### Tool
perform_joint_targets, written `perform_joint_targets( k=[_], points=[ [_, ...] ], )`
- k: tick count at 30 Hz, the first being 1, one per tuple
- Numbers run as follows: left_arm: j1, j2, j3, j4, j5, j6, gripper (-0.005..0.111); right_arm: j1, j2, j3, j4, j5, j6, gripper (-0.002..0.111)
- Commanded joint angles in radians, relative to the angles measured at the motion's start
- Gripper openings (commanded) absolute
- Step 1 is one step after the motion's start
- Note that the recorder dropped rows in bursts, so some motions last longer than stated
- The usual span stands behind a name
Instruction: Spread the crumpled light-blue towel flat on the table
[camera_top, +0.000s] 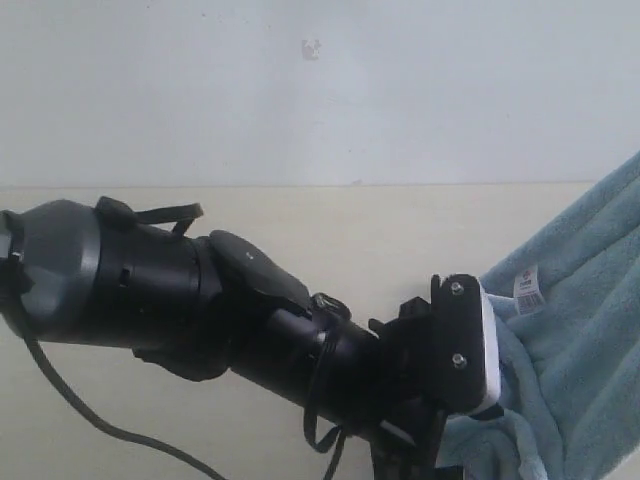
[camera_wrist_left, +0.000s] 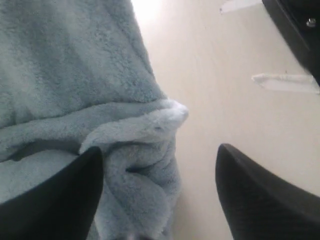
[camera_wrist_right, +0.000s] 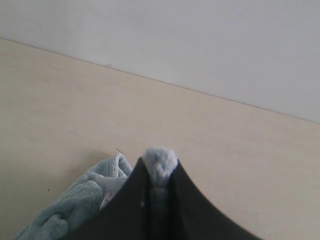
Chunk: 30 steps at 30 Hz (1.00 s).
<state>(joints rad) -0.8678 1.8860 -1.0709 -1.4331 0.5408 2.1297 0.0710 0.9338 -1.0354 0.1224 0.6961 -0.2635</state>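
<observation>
The towel (camera_top: 582, 330) is not flat yet. In the exterior view it sits at the right side of the tabletop (camera_top: 330, 230), and its cloth slopes up toward the frame's upper right edge, as if one end is held off the surface. The right wrist view fits this reading: the right fingers (camera_wrist_right: 197, 217) are pressed together on a small tuft of the blue fleece, which pokes out at their tips, while the rest of the cloth lies bunched on the tabletop beyond them. Holding one edge up this way probably lets the weight of the cloth draw out its folds.

The left arm (camera_top: 250, 320) reaches across the foreground toward the towel. Its left fingers (camera_wrist_left: 52, 202) stand wide apart and hold nothing. One finger is close over the fleece and the other is over bare tabletop, with a rolled fold of the towel's edge just ahead of the gap. They seem placed to take a second hold, so the two arms can pull the cloth apart.

A small white label (camera_top: 527, 290) is sewn near the towel's edge. It shows a barcode and some print, too small to read. Two white strips (camera_wrist_left: 285, 82), perhaps tape, lie on the tabletop.
</observation>
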Motion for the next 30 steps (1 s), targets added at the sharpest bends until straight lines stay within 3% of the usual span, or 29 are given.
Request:
perform_joint_targets(
  k=[1, 13, 30],
  points=[
    [-0.035, 0.01, -0.011, 0.074, -0.046, 0.003, 0.062, -0.001, -0.004, 0.0, 0.003, -0.004, -0.008, 0.0],
    [-0.12, 0.011, -0.089, 0.21, -0.237, 0.003, 0.062, -0.001, -0.004, 0.0, 0.003, 0.006, -0.008, 0.0],
    [-0.122, 0.07, -0.149, 0.277, -0.111, 0.003, 0.062, -0.001, -0.004, 0.0, 0.003, 0.015, -0.008, 0.0]
  ],
)
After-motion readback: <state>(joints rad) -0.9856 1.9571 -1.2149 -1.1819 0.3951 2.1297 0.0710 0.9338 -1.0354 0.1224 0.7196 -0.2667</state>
